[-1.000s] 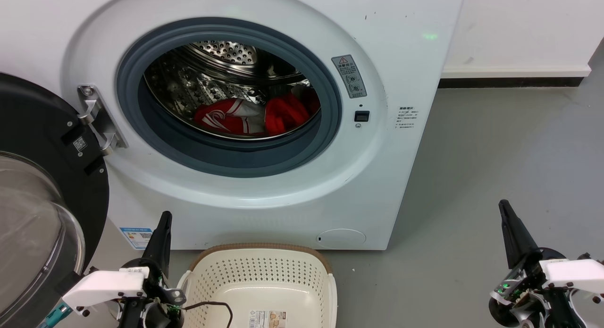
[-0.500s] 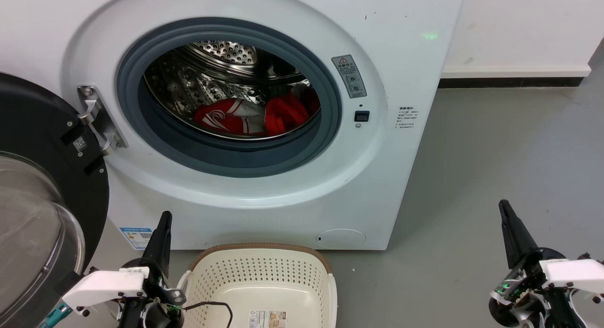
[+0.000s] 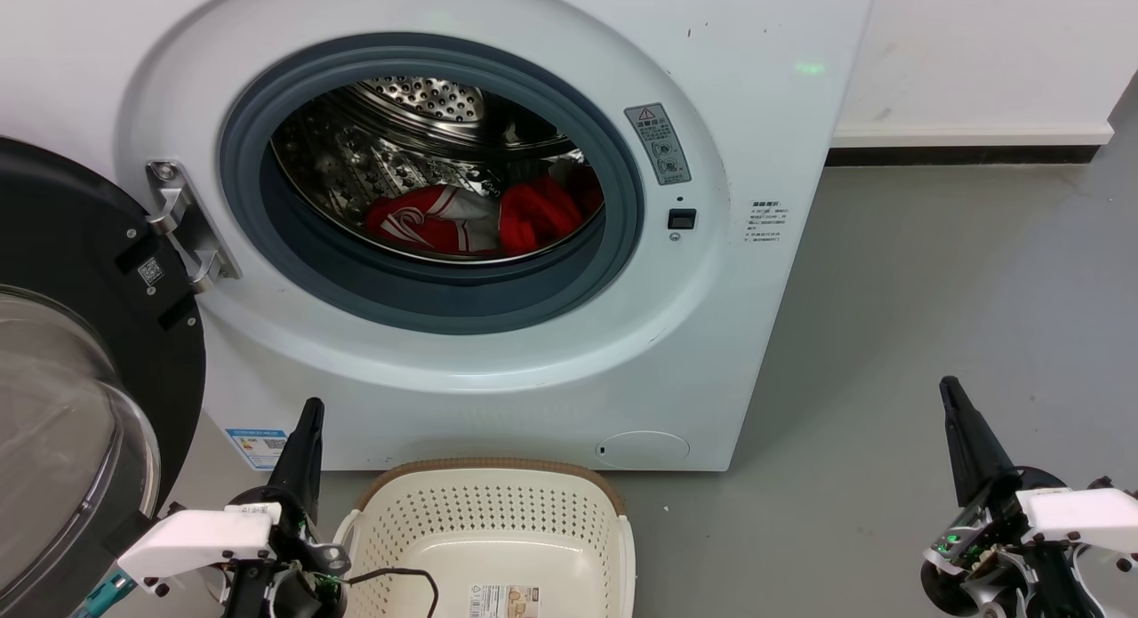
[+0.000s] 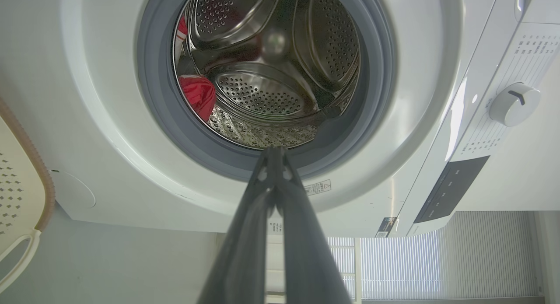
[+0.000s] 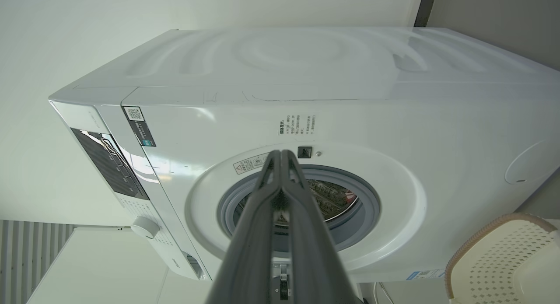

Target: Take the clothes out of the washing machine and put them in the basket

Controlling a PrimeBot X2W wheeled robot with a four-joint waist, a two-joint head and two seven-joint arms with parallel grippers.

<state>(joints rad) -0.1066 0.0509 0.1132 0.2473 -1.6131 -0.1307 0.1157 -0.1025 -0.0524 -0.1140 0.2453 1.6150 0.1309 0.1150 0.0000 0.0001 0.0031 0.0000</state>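
Two clothes [image 3: 533, 213] (both red) inside one washing machine [image 3: 756, 111].

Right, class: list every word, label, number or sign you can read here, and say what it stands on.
Nothing reads clearly; all too small or blurred.
Grey warning sticker on the washing machine: triangle sign, wording unreadable.
Printed notice on its front: unreadable.
QR sticker on the door: no readable words.
Blue-edged label low on the front: blurred.
Paper label in the basket: blurred.

Left fingers [image 3: 302, 449], right fingers [image 3: 971, 440] pressed together, upright
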